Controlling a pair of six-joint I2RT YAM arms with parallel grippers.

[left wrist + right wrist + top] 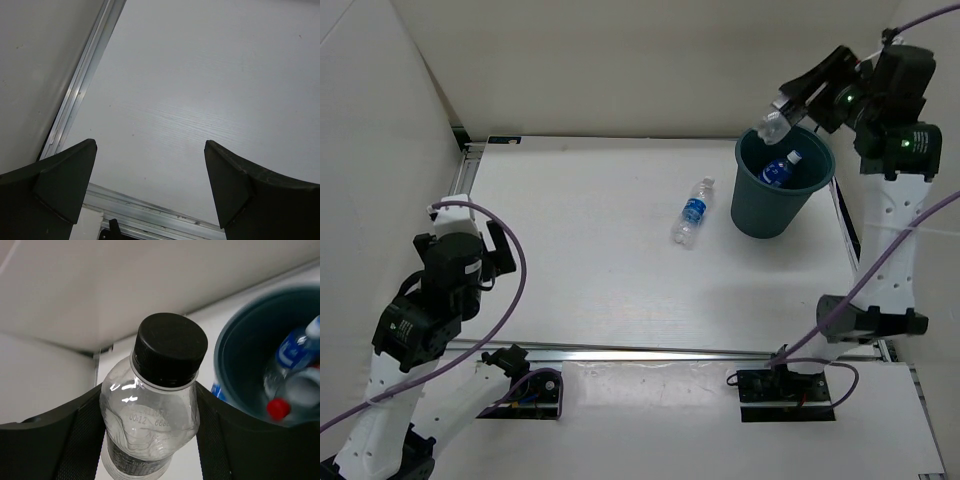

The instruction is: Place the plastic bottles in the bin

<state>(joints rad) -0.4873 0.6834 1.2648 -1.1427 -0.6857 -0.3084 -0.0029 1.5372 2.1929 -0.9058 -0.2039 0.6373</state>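
Note:
My right gripper (788, 104) is shut on a clear plastic bottle (149, 410) with a black cap and a dark label, its fingers (82, 440) pressed against both sides. It holds the bottle (774, 126) tilted over the far left rim of the dark teal bin (760, 215). Inside the bin (226, 352) lie a blue-labelled bottle (289, 351) and a red cap (277, 409). Another blue-labelled bottle (693, 212) lies on the table left of the bin. My left gripper (496, 254) is open at the near left, its fingers (67, 175) spread wide over bare table.
White walls close in the table at the back and left. An aluminium rail (670, 352) runs along the near edge, another along the left edge (80, 90). Purple cables loop around both arms.

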